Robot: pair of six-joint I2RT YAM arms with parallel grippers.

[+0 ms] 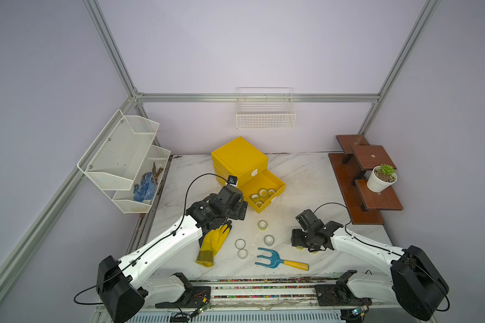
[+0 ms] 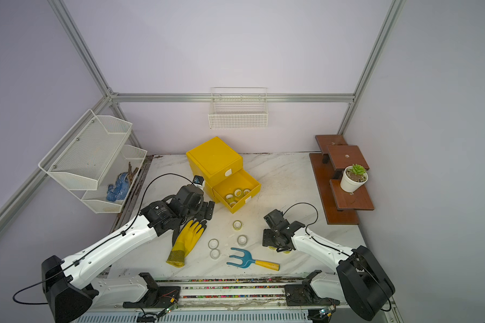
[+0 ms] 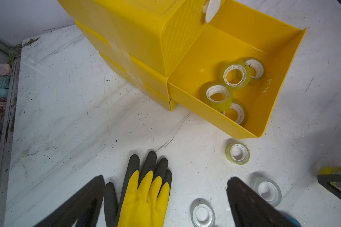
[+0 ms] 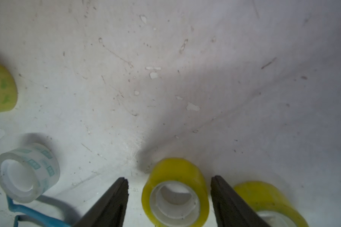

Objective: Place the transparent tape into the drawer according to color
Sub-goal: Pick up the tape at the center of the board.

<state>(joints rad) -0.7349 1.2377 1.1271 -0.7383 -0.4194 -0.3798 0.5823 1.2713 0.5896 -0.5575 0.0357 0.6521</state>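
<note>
Presently a yellow tape roll (image 4: pixel 175 194), lying flat, is straddled at lower centre by the right fingers (image 4: pixel 114 198), parted, not yet touching; left fingers (image 3: pixel 81 200) are spread, farther off.

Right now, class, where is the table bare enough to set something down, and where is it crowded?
Bare: marble between the open drawer and the wooden shelf, and left of the cabinet. Crowded: tape rolls between glove and garden fork.
</note>
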